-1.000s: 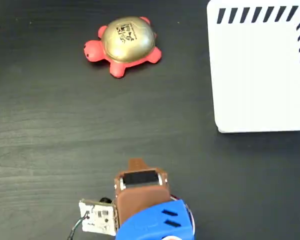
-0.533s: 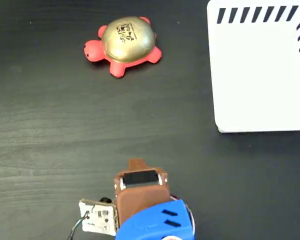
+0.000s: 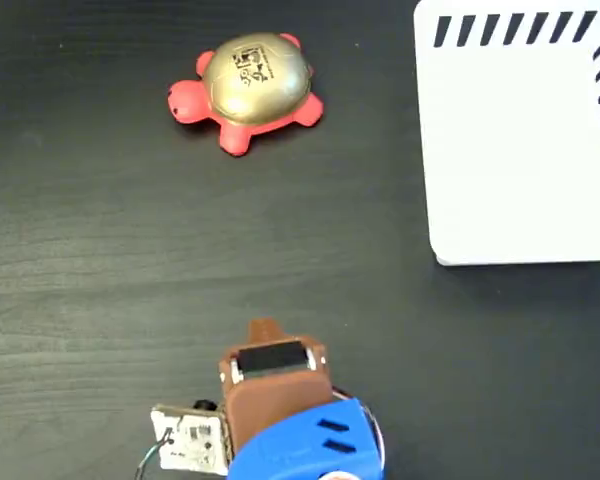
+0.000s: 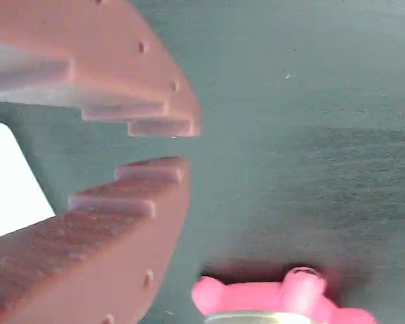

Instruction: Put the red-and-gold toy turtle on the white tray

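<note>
The red-and-gold toy turtle (image 3: 248,90) lies on the dark table at the upper left of the fixed view, gold shell up and head to the left. Only its pink-red edge (image 4: 277,300) shows at the bottom of the wrist view. The white tray (image 3: 520,140) with dark-blue stripes fills the upper right corner, and a slice of it (image 4: 10,185) appears behind the jaws. My brown gripper (image 3: 265,330) sits near the bottom edge, far below the turtle. In the wrist view the gripper (image 4: 182,147) has a narrow gap between its toothed jaws and holds nothing.
The dark wood-grain table (image 3: 100,260) lies between the gripper, the turtle and the tray. A small white circuit board (image 3: 190,438) with wires hangs at the arm's left side, next to the blue arm segment (image 3: 305,445).
The gripper and arm have shifted slightly left and toward the bottom edge of the fixed view. The turtle and tray have not moved.
</note>
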`<state>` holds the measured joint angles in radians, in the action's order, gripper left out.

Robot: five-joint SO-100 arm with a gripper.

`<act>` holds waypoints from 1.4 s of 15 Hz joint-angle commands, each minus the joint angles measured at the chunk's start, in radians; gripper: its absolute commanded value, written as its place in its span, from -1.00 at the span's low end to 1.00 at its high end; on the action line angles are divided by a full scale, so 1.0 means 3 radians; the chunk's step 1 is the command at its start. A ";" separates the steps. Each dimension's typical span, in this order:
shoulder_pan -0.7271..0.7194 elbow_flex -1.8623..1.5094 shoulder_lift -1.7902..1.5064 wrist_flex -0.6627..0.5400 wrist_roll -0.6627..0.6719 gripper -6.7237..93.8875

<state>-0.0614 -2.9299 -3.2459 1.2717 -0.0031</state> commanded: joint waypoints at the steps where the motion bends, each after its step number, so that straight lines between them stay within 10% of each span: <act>1: -0.0097 0.0036 -0.0010 0.0031 0.0041 -0.77; 9: -0.0419 0.1549 0.1877 -0.0368 0.0066 -0.86; 21: 0.0107 0.5492 0.5512 0.0665 0.0619 -0.86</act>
<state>-0.0276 -1.4588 -1.6598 1.4542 0.1565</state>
